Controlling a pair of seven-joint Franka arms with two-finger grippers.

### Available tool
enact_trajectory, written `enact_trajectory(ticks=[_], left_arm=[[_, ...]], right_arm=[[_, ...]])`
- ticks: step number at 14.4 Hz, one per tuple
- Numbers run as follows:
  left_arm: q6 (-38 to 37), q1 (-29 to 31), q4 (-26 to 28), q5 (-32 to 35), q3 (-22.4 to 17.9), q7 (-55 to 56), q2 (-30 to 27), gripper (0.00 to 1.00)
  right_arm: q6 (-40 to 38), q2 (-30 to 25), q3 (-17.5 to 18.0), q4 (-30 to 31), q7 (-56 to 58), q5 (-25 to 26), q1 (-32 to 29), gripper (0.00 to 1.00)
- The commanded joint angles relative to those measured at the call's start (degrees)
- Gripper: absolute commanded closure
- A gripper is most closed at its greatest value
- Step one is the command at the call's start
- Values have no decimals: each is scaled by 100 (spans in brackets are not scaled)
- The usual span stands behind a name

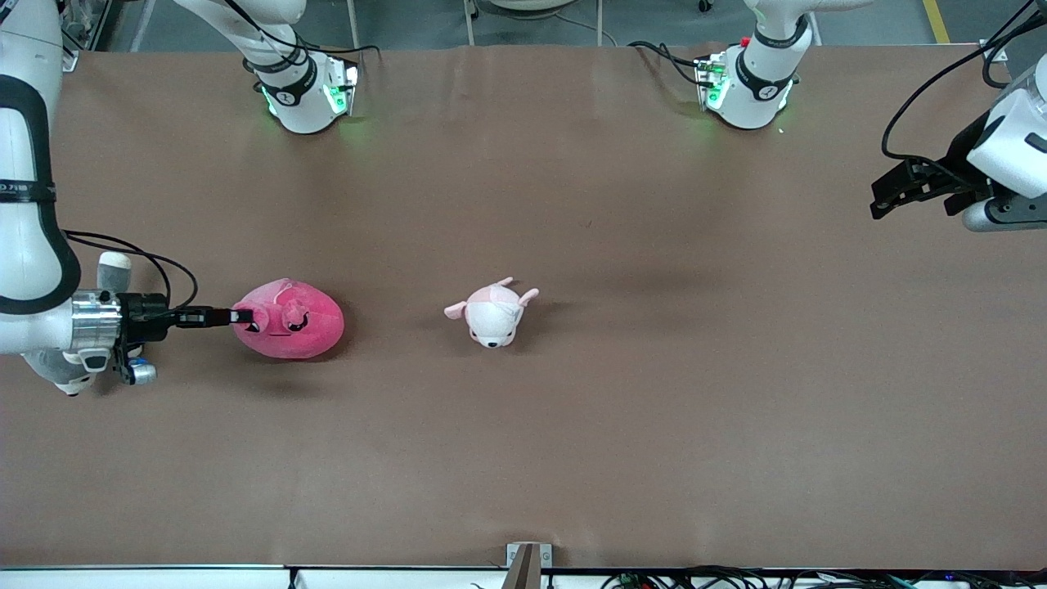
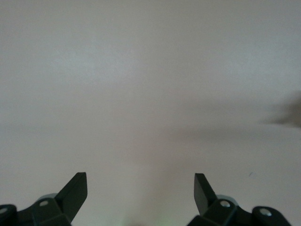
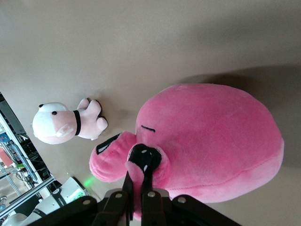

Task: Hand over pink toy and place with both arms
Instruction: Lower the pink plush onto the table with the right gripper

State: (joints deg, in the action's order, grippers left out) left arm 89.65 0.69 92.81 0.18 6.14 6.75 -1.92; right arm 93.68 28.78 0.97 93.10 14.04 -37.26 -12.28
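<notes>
Pinching pink toy (image 1: pixel 294 319) at right arm's table end | right gripper (image 1: pixel 242 316) fingers clamped on a small face nub | soft, light, squashy; fuller body grip likely safer | left gripper (image 2: pixel 141 188) waits, fingers apart | pale plush (image 1: pixel 493 312) beside.

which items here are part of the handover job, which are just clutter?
Job:
- pink toy, on the table toward the right arm's end
- right gripper, shut on the toy's edge
- left gripper, open, waiting over bare table at the left arm's end

Clutter:
- small pale pink-and-white plush, mid-table
</notes>
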Motion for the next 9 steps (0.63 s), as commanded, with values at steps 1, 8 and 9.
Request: enact_trajectory(ticks=[1,8,9], left_arm=[[-9,-43,115,-89,1,-104,-107,0],[-18,-52,62,-62,89,-86,-89,0],[-18,-52,62,-54,98,-86,-98,0]], right_arm=[[-43,110,88,-91,99,-159,-117,98],[-121,260,79,-721,-67,-54,-108,0],[-148,243,79,-993,-225,69,-99,0]])
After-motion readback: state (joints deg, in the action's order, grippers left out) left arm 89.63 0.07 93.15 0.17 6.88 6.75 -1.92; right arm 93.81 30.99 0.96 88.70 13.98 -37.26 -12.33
